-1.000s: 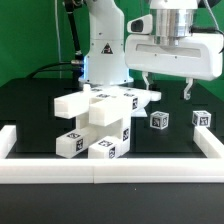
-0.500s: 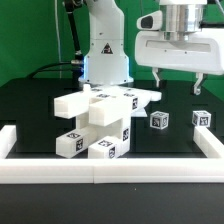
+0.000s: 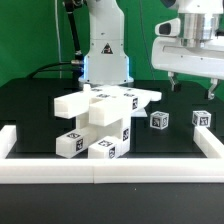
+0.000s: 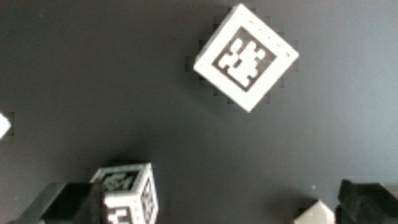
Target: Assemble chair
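Exterior view: your gripper (image 3: pixel 190 88) hung open, empty, over the small cubes (image 3: pixel 159 120); fetching one likely needed a square descent.

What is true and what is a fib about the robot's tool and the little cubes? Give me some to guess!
1. The tool is open and holds nothing. True.
2. The tool hangs right over the pile of chair parts. False: it hangs in the air toward the exterior view's right, over the side where the small cubes are, and the pile is further left.
3. Two small cubes sit on the table away from the pile: the first cube and the second cube. True.
4. The two small cubes are stacked one on top of the other. False: they sit side by side with a gap between them.
5. The table is white. False: it is black, and only the border rail is white.
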You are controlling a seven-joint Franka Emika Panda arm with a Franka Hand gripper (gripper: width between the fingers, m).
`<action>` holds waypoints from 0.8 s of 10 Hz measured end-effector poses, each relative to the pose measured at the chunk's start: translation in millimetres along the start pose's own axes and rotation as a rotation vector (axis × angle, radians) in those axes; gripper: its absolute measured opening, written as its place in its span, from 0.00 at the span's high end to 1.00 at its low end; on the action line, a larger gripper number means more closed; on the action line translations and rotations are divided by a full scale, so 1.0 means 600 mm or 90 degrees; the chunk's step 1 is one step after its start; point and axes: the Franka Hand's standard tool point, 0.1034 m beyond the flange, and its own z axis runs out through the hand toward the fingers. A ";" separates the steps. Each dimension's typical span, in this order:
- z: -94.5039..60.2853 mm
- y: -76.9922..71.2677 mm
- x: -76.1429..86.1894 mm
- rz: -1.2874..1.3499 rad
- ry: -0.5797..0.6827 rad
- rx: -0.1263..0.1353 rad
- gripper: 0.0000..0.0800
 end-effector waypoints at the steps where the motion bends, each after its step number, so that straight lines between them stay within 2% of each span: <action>1: 0.009 0.001 -0.006 -0.006 0.002 -0.007 0.19; 6: 0.036 -0.004 -0.016 -0.022 0.006 -0.025 0.19; 8: 0.037 -0.004 -0.015 -0.022 0.006 -0.026 0.19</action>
